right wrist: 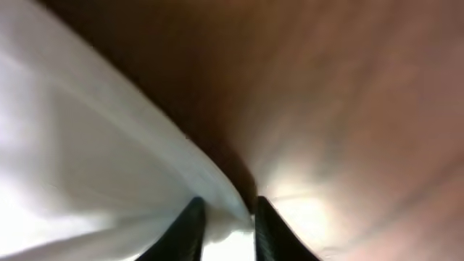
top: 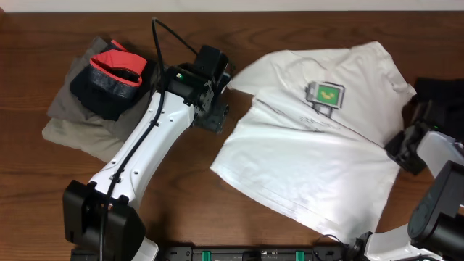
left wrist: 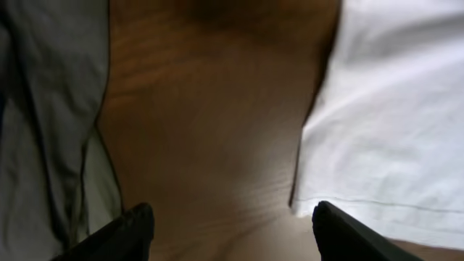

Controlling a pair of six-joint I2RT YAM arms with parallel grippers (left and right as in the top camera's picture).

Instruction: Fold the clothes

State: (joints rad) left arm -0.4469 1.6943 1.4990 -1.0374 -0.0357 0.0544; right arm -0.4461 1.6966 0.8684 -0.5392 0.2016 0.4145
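Observation:
A large white T-shirt with a green-and-black square chest print lies spread on the right half of the wooden table. My left gripper hovers open and empty just beside the shirt's left edge; in the left wrist view the gripper straddles bare wood, with the shirt's hem to its right. My right gripper is at the shirt's right edge. In the right wrist view its fingers are slightly open at the edge of the white fabric.
A pile of other garments sits at the back left: grey-olive fabric under a black and red item. The grey fabric also shows in the left wrist view. Bare wood lies between the pile and the shirt.

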